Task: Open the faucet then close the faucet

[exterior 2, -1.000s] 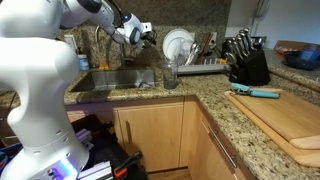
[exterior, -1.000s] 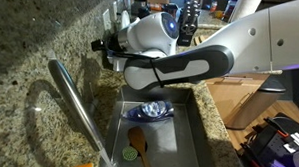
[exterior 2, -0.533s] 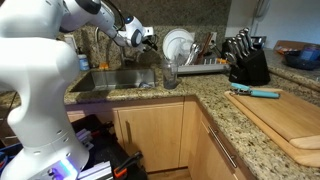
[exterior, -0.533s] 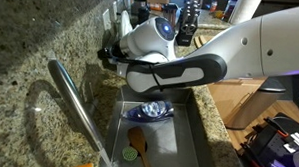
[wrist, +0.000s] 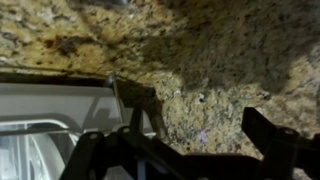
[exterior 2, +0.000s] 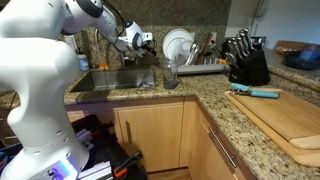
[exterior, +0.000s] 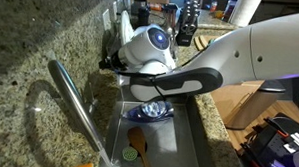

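The faucet (exterior: 77, 109) is a long silver tube that slants over the sink (exterior: 191, 135) from the granite ledge. My gripper (exterior: 110, 62) hangs over the back ledge of the sink, farther along the counter than the spout and apart from it. In the wrist view the gripper (wrist: 180, 145) is open, its two dark fingers wide apart with only granite between them. A thin metal rod (wrist: 117, 90) stands up and left of the fingers; I cannot tell if it is the faucet's lever. The gripper also shows in an exterior view (exterior 2: 138, 42), near the backsplash.
The sink holds a blue dish (exterior: 152, 112) and a wooden spoon (exterior: 137, 143). A dish rack with a white plate (exterior 2: 178, 45), a glass (exterior 2: 170, 72), a knife block (exterior 2: 246, 60) and a cutting board (exterior 2: 290, 118) stand on the counter.
The arm has swung lower and closer over the sink. The gripper has come down a little along the backsplash. It stays open.
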`<state>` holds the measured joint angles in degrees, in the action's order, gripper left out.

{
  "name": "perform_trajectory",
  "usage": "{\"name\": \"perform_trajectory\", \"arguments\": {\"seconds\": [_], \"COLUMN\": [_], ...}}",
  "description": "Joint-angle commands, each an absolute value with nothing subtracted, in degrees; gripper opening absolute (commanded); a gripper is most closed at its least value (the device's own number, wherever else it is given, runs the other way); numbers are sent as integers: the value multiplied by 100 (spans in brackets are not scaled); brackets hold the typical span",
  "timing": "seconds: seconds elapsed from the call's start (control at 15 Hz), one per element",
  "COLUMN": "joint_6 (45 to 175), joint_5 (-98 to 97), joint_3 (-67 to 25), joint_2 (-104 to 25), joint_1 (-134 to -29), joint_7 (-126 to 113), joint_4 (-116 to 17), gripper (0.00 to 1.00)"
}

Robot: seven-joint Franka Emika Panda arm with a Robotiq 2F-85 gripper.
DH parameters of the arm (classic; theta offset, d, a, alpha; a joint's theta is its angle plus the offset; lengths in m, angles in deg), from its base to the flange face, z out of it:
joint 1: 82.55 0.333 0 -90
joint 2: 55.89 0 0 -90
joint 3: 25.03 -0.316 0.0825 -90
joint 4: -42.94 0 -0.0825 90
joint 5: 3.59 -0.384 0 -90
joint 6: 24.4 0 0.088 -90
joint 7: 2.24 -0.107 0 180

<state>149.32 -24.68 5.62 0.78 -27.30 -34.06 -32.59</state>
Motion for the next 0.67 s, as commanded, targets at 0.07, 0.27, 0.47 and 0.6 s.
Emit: {"name": "perform_trajectory", "arguments": {"seconds": [0.07,0.27,0.47,0.6], "joint_6": [15337,15696,15650,15649], "joint_5": [-2633,-2690,-2393,-2336], "joint_3": [-1241,-2559,-2507,-2580], "joint_2": [18,175,64,70], "joint_1": [-3492,-4021,-4085,-4158], "joint_7": [-2891,-2297,-2529,-2502], "joint_4": [-2839,-2403,-2702,-2699], "gripper": [100,100,100,100]}}
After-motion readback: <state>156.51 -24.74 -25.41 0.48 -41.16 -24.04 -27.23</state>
